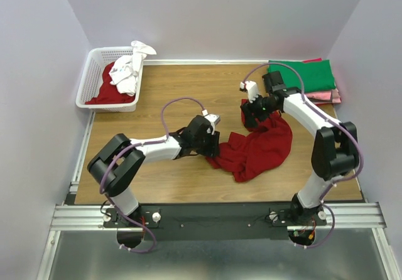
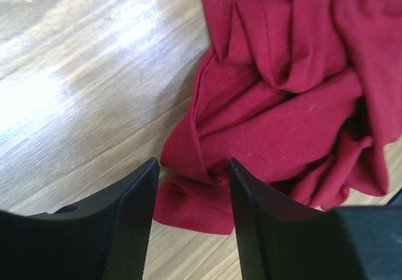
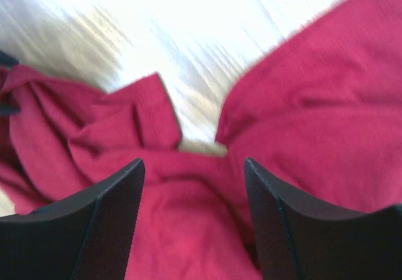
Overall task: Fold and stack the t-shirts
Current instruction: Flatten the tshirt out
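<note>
The dark red t-shirt (image 1: 257, 148) is being laid out for folding and is lying crumpled between the two grippers. The left gripper (image 2: 191, 167) is being held partly apart, with a hem fold just ahead of its tips and nothing pinched. The right gripper (image 3: 193, 164) is being held wide, with cloth directly beneath it. Next, two edges are likely needing to be pinched and drawn apart. Far off the left gripper's outer side, a white shirt (image 1: 129, 70) and a red shirt (image 1: 105, 93) are being held in the basket (image 1: 86, 82).

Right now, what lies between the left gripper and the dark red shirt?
Nothing: the left wrist view shows the edge of the dark red shirt directly between the open fingers of the left gripper.
</note>
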`<state>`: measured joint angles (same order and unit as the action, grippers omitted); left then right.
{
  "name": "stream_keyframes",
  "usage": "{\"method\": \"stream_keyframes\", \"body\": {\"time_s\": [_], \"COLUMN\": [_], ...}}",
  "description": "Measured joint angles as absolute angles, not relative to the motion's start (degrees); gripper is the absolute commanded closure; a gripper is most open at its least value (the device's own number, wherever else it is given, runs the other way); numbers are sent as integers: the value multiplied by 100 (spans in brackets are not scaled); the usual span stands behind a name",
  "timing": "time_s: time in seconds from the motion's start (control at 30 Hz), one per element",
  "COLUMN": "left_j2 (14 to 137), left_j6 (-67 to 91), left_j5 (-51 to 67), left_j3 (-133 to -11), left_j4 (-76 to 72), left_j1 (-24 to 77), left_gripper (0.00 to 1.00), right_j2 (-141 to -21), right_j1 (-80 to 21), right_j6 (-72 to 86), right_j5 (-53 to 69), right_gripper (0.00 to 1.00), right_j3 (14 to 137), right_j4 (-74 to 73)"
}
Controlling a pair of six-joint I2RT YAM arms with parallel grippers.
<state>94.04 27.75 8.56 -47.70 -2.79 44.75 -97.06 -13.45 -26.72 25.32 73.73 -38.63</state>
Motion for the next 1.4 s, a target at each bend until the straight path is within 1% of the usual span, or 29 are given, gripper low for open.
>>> {"method": "stream_keyframes", "body": {"time_s": [0.03, 0.1, 0.13, 0.2, 0.27, 0.3, 0.37, 0.4, 0.47, 0.5, 0.53, 0.6, 0.63, 0.73, 0.83, 1.0, 1.23, 1.4], "left_j2": [9472, 9550, 9577, 9603, 9603, 9603, 9603, 9603, 9601, 9598, 9596, 9577, 9557, 9441, 9179, 8110, 5835, 4670], "left_j6": [2746, 2711, 2698, 2661, 2650, 2637, 2633, 2628, 2617, 2613, 2613, 2598, 2598, 2600, 2602, 2650, 2943, 3277], "left_j5": [856, 856, 854, 854, 854, 854, 854, 856, 858, 858, 860, 860, 860, 860, 847, 602, 207, 110], "left_j3": [-4810, -4840, -4847, -4849, -4851, -4853, -4853, -4853, -4853, -4853, -4853, -4853, -4853, -4831, -4762, -4517, -4169, -3994], "left_j4": [-239, -189, -163, -104, -82, -80, -73, -73, -75, -75, -75, -71, -69, -56, -16, 364, 1015, 1396], "left_j1": [4491, 4515, 4523, 4530, 4539, 4543, 4550, 4550, 4552, 4552, 4550, 4552, 4550, 4552, 4550, 4532, 4281, 4174], "left_gripper": [51, 56, 62, 66, 69, 72, 78, 83, 89, 94, 100, 100, 100, 100, 100, 100, 100, 100], "right_j2": [-9841, -10156, -10324, -10613, -10829, -10932, -11072, -11120, -11196, -11240, -11284, -11362, -11445, -11480, -11472, -11026, -9435, -8691], "right_j1": [-1472, -1667, -1761, -1857, -1872, -1870, -1870, -1870, -1876, -1881, -1885, -1896, -1905, -1907, -1907, -1907, -1907, -1900], "right_j6": [-2672, -2644, -2630, -2578, -2536, -2512, -2502, -2491, -2486, -2471, -2449, -2423, -2408, -2368, -2386, -2399, -2353, -2248], "right_j5": [2434, 2226, 2132, 1973, 1806, 1678, 1527, 1424, 1284, 1243, 1184, 1107, 1085, 993, 998, 1214, 1780, 1892], "right_gripper": [34, 38, 42, 45, 46, 48, 49, 49, 55, 58, 66, 77, 87, 100, 99, 100, 100, 100], "right_j3": [7481, 7708, 7835, 8025, 8112, 8121, 8121, 8121, 8121, 8121, 8123, 8141, 8149, 8246, 8357, 8571, 9638, 10029], "right_j4": [-3861, -3859, -3861, -3850, -3835, -3830, -3841, -3841, -3837, -3837, -3833, -3830, -3820, -3828, -3824, -3931, -3894, -3813]}}
